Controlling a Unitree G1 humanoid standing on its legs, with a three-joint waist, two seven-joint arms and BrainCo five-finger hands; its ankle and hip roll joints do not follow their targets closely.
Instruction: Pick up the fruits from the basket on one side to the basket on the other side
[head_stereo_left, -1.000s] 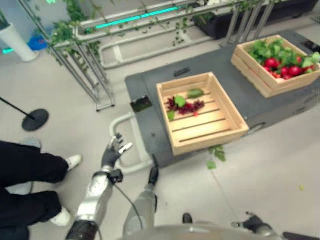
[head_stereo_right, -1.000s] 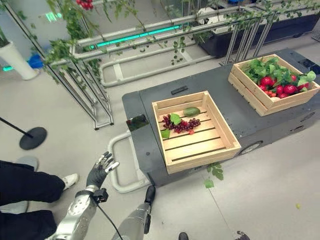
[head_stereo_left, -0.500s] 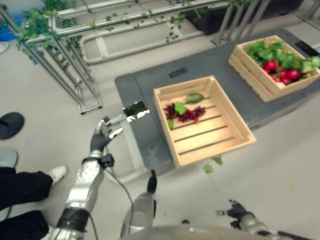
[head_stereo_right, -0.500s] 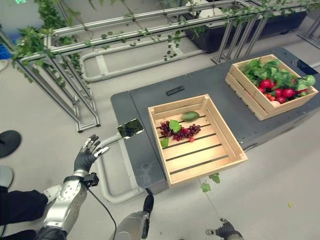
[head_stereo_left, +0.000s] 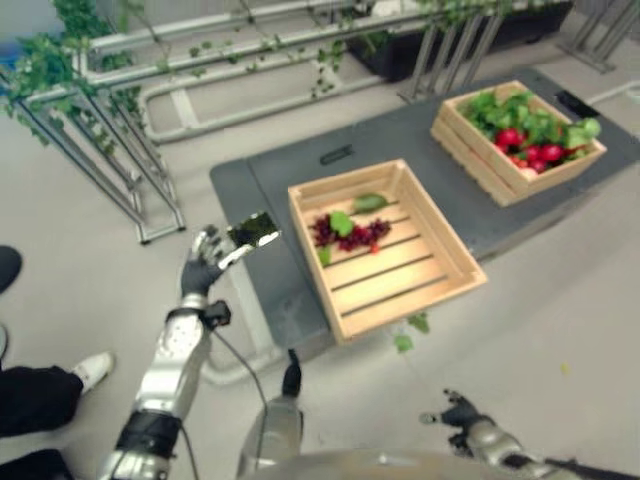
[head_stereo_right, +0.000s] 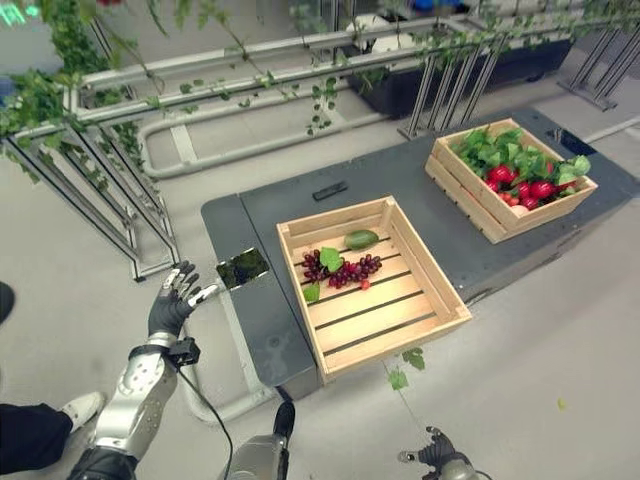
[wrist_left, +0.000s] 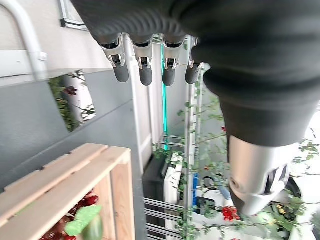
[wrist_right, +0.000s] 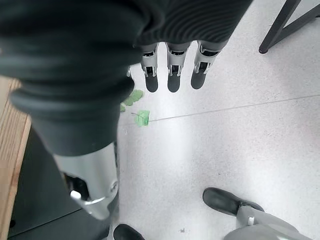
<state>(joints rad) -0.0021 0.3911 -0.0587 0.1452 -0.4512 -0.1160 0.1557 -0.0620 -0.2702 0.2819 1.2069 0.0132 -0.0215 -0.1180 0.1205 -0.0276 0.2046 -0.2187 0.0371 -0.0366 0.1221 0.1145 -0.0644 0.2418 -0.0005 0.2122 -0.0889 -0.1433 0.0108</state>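
With the left hand raised nearer the dark bench, fingers relaxed and empty, the red fruits are seen in the far crate, well off to its right, nearer the empty, open right hand.

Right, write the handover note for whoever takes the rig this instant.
Left hand: open, empty, raised beside the grey platform's left end, not over either crate.
Right hand: held above platform height, fingers relaxed, empty.
Near crate: holds a grape bunch and a green fruit.
Far crate: full of red fruit and leaves.
Done: no fruit in hand.
Left: reach a crate, grasp fruit, carry it to the other crate.
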